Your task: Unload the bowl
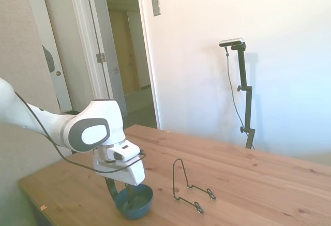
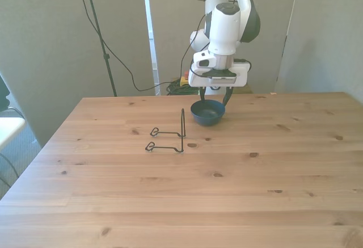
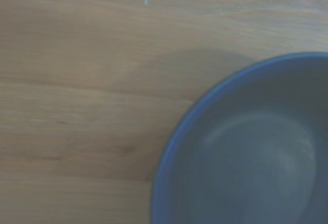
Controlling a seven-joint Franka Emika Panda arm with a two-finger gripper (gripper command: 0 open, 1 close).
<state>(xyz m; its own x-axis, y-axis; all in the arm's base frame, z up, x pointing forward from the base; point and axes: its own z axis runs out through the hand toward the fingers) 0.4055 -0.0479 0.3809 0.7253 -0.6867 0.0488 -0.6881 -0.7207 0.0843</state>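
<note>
While small round dark-blue bowl (image 2: 208, 113) sits on wooden table (image 2: 227, 191) beside thin black wire rack (image 2: 170, 135), gripper (image 2: 216, 97) straddles rim, fingers apart, holding nothing. Unloading looks finished; next, lift straight up, clear.

Bowl (image 2: 208, 113) dk teal-blue, plain; wire rack (image 2: 170, 135) blk; table (image 2: 181, 191) lt wood w/ knots; arm (image 2: 226, 24) white/grey.

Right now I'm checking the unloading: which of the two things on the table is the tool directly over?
The dark blue bowl, sitting on the table under the tool. The black wire rack stands apart, empty, toward the front view's left.
</note>
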